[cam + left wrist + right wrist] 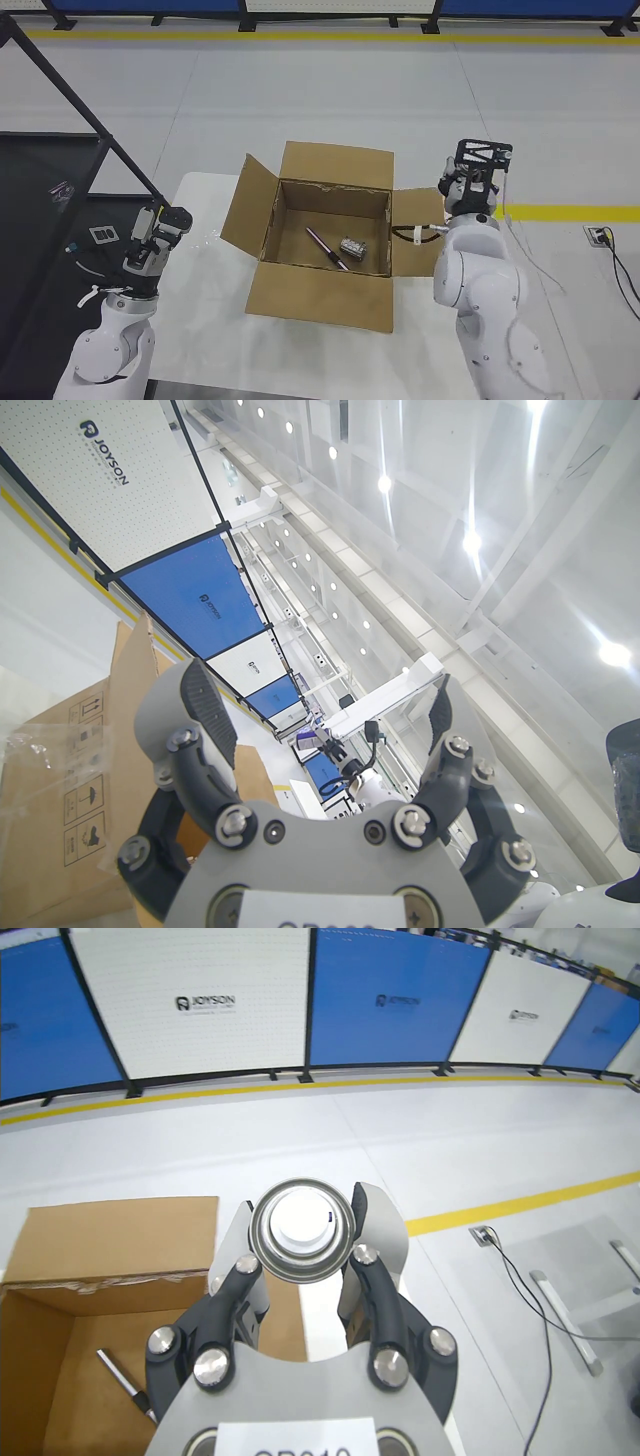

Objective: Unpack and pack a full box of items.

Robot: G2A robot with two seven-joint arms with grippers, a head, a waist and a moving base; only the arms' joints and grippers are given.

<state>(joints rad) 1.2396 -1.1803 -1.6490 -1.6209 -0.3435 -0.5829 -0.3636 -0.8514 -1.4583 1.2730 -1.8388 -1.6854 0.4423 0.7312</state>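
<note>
Now | R tool (302,1205) clamped on metal can (302,1240), beside box (115,1238) | L tool (320,695) spread wide, empty

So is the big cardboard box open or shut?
Open. The box has all four flaps spread apart, and the top view looks straight down to a pen and a small packet on its floor.

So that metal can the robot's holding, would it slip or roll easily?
The can looks like smooth, shiny metal, so probably slippery; the right gripper pinches its round sides. Being round, it would likely roll if laid flat. It seems rigid, not squashy.
</note>
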